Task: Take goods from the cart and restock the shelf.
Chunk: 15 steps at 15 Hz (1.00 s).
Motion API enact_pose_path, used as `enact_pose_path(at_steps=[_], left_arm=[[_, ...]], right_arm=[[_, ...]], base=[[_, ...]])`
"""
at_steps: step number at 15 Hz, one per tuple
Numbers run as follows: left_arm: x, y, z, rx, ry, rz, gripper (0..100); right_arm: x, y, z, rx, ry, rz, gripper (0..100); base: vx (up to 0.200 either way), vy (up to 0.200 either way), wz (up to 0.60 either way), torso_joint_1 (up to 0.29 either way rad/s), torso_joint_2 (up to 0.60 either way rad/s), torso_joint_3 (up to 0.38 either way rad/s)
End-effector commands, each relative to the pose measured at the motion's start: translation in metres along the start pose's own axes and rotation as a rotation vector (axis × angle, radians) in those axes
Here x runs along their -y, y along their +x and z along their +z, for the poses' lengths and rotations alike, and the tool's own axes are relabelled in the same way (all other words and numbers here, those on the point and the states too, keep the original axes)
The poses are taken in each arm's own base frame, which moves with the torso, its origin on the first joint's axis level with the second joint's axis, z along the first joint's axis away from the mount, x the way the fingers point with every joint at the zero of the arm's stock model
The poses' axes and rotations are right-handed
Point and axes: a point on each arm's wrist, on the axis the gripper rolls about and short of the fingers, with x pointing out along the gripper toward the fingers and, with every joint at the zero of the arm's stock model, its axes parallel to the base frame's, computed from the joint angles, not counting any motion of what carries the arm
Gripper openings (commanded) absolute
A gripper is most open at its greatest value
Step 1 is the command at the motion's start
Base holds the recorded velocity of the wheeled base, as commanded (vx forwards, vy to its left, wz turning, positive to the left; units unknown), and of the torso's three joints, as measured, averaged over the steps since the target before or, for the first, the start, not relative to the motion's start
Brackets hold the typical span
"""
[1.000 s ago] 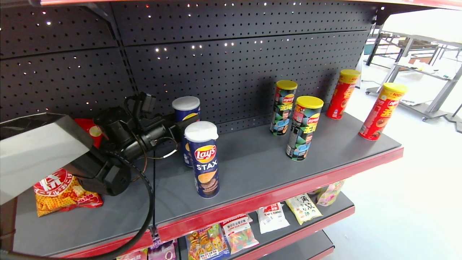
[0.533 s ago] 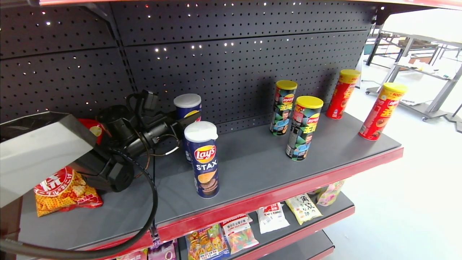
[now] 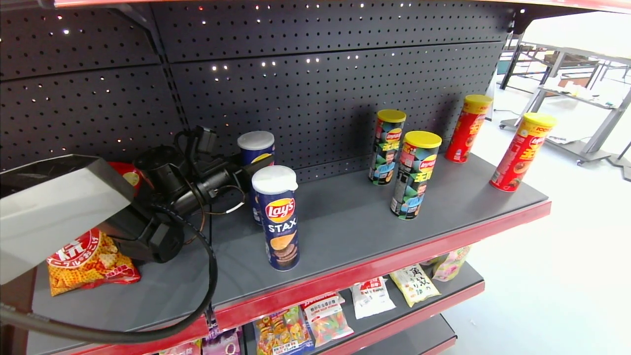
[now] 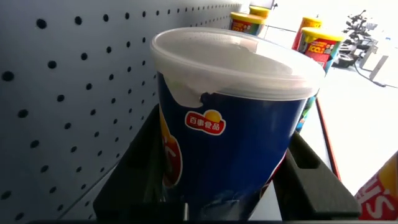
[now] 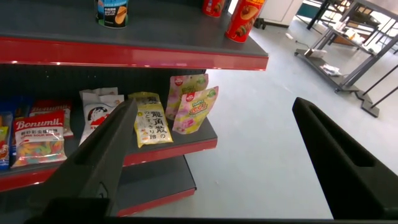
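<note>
- Left gripper (image 3: 245, 172) is clenched on the rear blue can (image 4: 230, 124), which is held upright at the shelf (image 3: 345, 217) back, just behind the front blue can (image 3: 278, 217).
- Placement is judged in hand; release is needed next, then withdrawal without knocking the front blue can.
- Right gripper (image 5: 214, 109) is spread wide, nothing held.

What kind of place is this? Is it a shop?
Probably a shop, or a pretend one: a pegboard-backed shelf holds chip cans, and snack bags lie on the lower shelf.
</note>
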Motion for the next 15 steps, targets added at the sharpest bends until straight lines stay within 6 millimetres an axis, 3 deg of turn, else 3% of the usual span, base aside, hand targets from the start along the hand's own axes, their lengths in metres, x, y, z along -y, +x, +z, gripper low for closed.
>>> enact_pose_path(at_steps=[1,15], left_arm=[[-0.0004,0.0001,-0.0018,-0.003,-0.002,0.000,0],[-0.0017,0.0015,-0.0065,-0.007,-0.002,-0.002,0]], right_arm=[[0.0000,0.0000,-0.0001,0.000,-0.001,0.000,100],[0.0000,0.0000,-0.0001,0.000,-0.001,0.002,100]], base=[[0.000,0.000,0.00,0.000,0.00,0.000],[0.000,0.000,0.00,0.000,0.00,0.000]])
